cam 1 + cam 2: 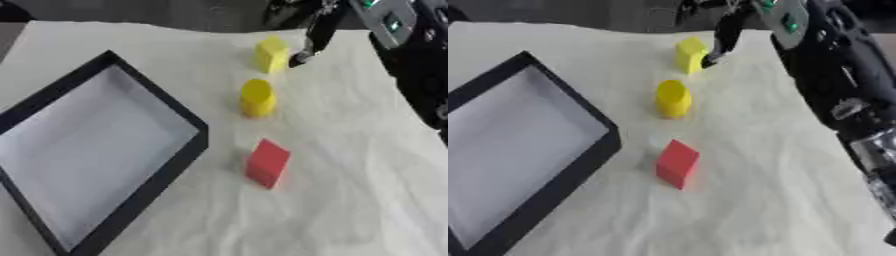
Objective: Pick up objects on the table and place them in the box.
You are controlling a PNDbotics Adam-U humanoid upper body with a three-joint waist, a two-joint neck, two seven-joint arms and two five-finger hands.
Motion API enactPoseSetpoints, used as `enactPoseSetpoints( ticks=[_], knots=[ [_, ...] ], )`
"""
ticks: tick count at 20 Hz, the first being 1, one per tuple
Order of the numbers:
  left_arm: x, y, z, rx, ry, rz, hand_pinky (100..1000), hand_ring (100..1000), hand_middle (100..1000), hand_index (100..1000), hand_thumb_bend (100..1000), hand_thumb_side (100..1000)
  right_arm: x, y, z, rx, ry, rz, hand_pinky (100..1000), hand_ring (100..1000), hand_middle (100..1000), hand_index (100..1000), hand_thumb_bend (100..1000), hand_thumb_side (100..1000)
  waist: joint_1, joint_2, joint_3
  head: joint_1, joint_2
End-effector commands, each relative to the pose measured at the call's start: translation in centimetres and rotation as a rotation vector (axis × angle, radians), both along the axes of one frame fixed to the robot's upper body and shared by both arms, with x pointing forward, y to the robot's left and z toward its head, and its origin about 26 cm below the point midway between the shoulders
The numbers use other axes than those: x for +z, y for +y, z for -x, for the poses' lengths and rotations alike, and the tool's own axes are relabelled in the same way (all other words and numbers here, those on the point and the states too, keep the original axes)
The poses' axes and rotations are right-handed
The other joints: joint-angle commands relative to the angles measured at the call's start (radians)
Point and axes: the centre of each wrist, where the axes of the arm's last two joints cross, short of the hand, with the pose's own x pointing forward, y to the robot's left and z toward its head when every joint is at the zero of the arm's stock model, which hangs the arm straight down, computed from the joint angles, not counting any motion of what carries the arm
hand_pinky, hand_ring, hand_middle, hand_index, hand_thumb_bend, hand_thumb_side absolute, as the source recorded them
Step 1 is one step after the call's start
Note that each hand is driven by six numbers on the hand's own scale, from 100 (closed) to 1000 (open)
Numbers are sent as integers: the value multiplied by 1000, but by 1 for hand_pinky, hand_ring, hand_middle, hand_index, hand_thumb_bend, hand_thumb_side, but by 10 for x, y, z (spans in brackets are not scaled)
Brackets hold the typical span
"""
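Note:
Three small objects lie in a line on the white cloth: a yellow block farthest away, a yellow cylinder in the middle and a red block nearest me. My right hand reaches in from the upper right. One straight black finger points down just to the right of the yellow block, its tip in the air, higher than the block. The other fingers spread above the block at the top edge. The hand is open and holds nothing. My left hand shows in neither view.
A large black-rimmed box with a pale bottom lies tilted at the left and holds nothing. My right forearm fills the right side. The cloth's far edge runs just behind the yellow block.

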Motion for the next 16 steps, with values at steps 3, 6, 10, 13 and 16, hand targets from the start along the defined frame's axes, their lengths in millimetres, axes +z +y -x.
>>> enactPoseSetpoints(
  ticks=[3,6,10,13,16],
  knots=[
    [9,0,1,-7,-29,-21,756,799,798,904,739,687,11,-6,2,-37,-41,-9,941,912,834,842,550,113,-12,0,6,-8,-17],
    [9,0,1,-10,-31,-22,756,799,798,904,737,688,10,-9,0,-53,-49,-13,940,910,833,840,541,107,-14,5,11,-12,-23],
    [10,-1,1,-12,-31,-22,757,799,798,903,737,689,8,-13,-2,-72,-63,-19,939,908,832,839,535,109,-17,12,17,-18,-30],
    [10,-1,1,-15,-32,-23,757,799,798,903,736,689,8,-15,-3,-86,-75,-23,939,907,832,839,534,112,-19,18,22,-19,-37],
    [11,-2,0,-17,-33,-25,758,799,799,904,735,690,8,-16,-4,-95,-86,-27,938,906,831,838,530,110,-22,23,26,-21,-41]
  ],
)
